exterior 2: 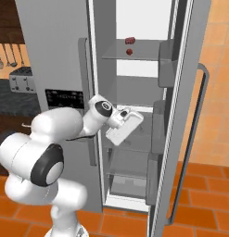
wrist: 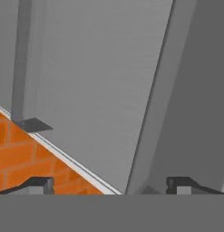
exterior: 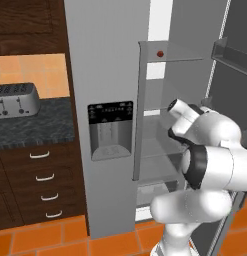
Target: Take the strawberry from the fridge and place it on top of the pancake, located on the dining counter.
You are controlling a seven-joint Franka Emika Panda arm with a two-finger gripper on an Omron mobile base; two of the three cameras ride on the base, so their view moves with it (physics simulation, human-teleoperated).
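On the orange tiled floor (exterior: 40, 240) stands the fridge (exterior: 105, 75), tall and grey, with its right door (exterior 2: 192, 111) swung open and the black dispenser panel (exterior: 110, 130) on the closed left door. To its left there are dark wooden drawers (exterior: 42, 185) under a dark speckled counter (exterior: 35, 125), and a steel toaster (exterior: 15, 99) sits near the back edge of that counter. Inside the fridge I see glass shelves. The strawberry (exterior 2: 129, 52) lies on the upper shelf (exterior 2: 134, 57), toward its left edge, small and dark red; a second reddish thing just above it is too small to name. My gripper (wrist: 111, 186) is in front of the open compartment, lower than that shelf and well apart from the fruit, with the fingers (wrist: 38, 185) spread wide and nothing between them. In the hand view the grey fridge wall and some floor are visible. The lower bins are partly hidden behind my arm (exterior: 210, 160).
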